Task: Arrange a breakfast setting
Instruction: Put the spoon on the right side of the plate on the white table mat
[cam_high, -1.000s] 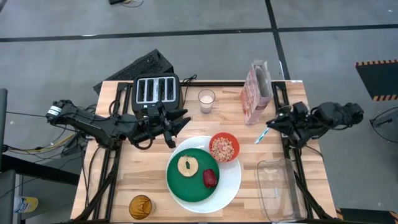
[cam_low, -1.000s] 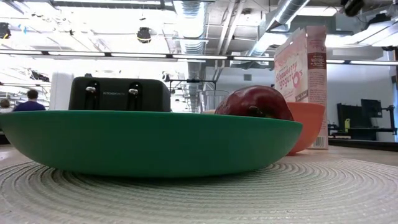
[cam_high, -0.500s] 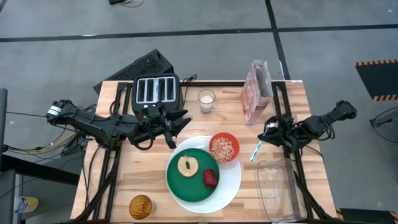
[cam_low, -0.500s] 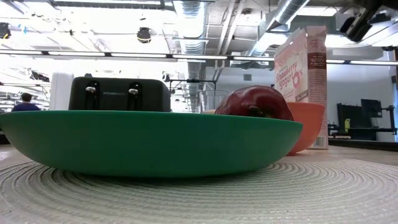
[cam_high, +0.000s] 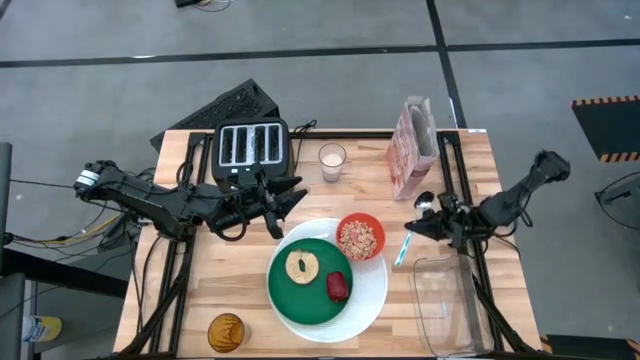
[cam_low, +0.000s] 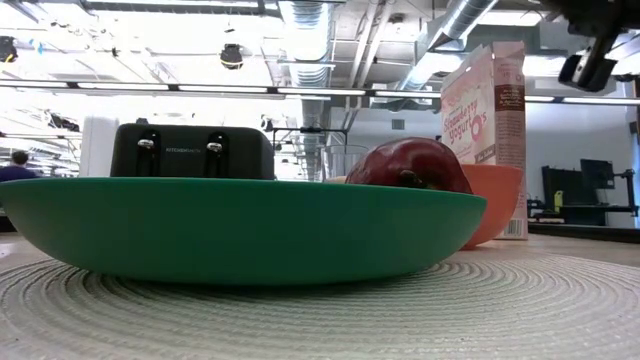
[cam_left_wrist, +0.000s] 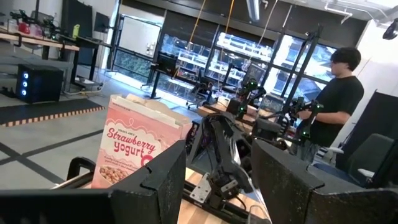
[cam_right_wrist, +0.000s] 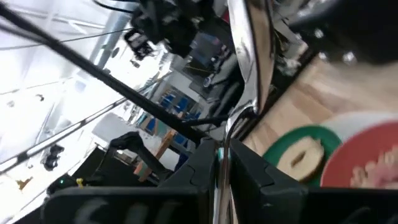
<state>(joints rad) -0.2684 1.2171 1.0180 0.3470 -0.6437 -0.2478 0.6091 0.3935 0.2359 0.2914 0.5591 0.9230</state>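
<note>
Green plate (cam_high: 303, 290), red bowl (cam_high: 361, 237)

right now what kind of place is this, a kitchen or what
Probably a robotics lab or workshop, not a kitchen: exposed ceiling ducts, a person at another arm rig, and a plain wooden table on concrete flooring.
</note>
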